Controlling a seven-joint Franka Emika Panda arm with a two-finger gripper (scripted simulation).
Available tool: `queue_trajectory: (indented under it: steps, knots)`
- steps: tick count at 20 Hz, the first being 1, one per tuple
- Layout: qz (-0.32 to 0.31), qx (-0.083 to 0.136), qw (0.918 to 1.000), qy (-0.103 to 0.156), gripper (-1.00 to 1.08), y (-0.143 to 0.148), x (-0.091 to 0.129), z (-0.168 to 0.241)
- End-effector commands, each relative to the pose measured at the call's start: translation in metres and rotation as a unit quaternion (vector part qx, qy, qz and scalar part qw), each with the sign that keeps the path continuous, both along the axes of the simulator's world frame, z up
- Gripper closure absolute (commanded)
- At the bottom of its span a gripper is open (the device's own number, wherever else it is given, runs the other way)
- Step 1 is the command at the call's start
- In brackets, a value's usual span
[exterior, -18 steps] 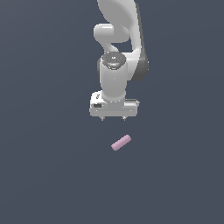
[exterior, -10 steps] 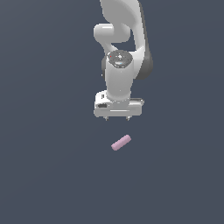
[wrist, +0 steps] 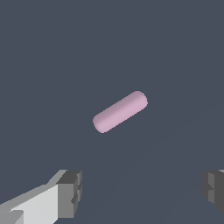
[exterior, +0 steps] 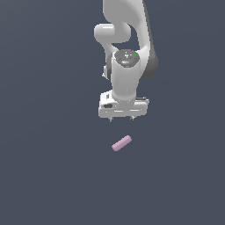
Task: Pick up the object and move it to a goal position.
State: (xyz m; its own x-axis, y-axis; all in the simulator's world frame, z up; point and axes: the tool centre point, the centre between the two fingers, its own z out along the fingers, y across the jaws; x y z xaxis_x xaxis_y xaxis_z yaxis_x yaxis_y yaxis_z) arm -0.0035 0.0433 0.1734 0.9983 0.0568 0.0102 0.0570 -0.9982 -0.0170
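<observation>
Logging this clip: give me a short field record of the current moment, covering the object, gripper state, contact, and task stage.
object: pale pink rod, short, rounded ends, lying flat on the dark grey floor
object orientation: diagonal in both views
gripper: open, fingers spread wide apart, nothing between them
contact: none; rod lies clear of the fingers
relative position: in the exterior view, gripper sits just above the rod
task stage: rod not yet grasped
goal marker: none visible

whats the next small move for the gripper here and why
Probably ease the gripper forward over the pink rod before descending. Its fingers stand wide open and empty, and the rod lies apart from them, untouched, at a slant in the wrist view.
</observation>
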Motion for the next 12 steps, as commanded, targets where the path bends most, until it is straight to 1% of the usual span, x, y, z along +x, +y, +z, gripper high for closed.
queue_trajectory:
  steps: [1, 7, 12]
  knots:
    - [-0.008, 0.000, 1.0000, 0.000, -0.92, 0.000, 0.001, -0.002]
    - [-0.047, 0.002, 0.9989, 0.002, -0.92, 0.001, 0.005, -0.009]
    - [-0.098, 0.003, 0.9952, 0.004, -0.92, 0.002, 0.011, -0.020]
